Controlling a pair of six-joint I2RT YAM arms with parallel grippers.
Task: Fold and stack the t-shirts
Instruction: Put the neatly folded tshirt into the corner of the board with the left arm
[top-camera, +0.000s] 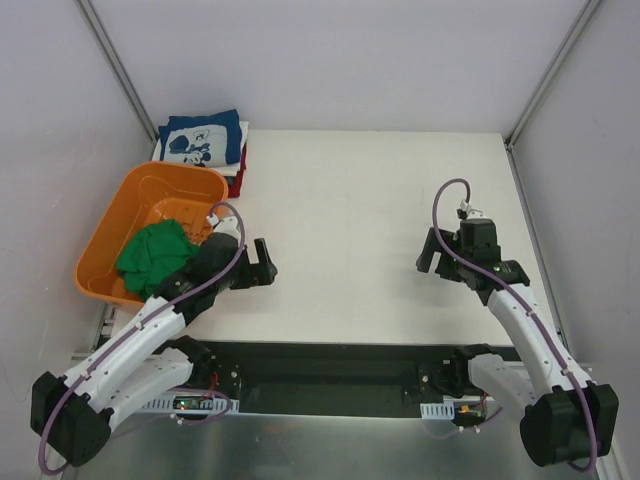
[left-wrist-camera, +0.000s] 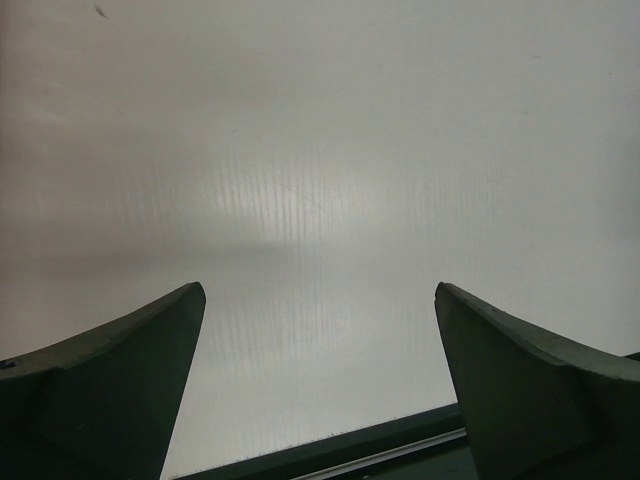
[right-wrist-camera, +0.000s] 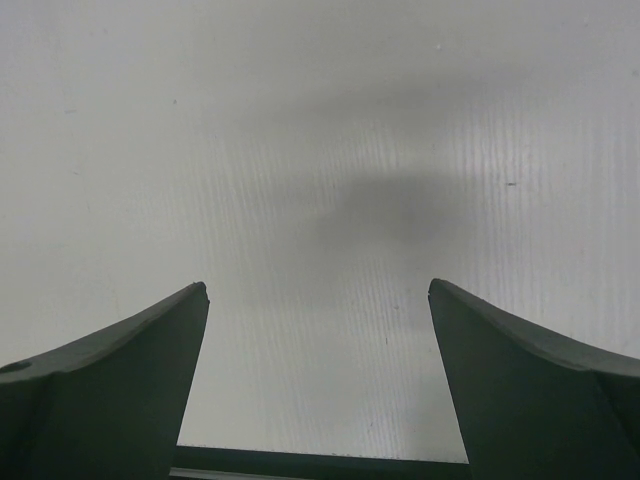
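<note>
- Orange and plastic, the tub sits at the left edge of the bench with a crumpled green t-shirt inside. The left arm crosses the tub's near corner and hides part of the shirt and the rim.
- At the far left corner, just beyond the tub, a folded navy blue t-shirt with a white cartoon print tops a stack.
- Under it, only a thin edge of a white t-shirt and a sliver of a red t-shirt show. How those two are folded cannot be made out.
- The left gripper is spread wide and holds nothing, over bare bench just right of the tub. Its wrist view shows only its dark fingers, cut off by the frame, and pale bench.
- The right gripper is also wide apart and empty, near the bench's right side and well apart from every shirt. Its fingers are likewise cropped.
</note>
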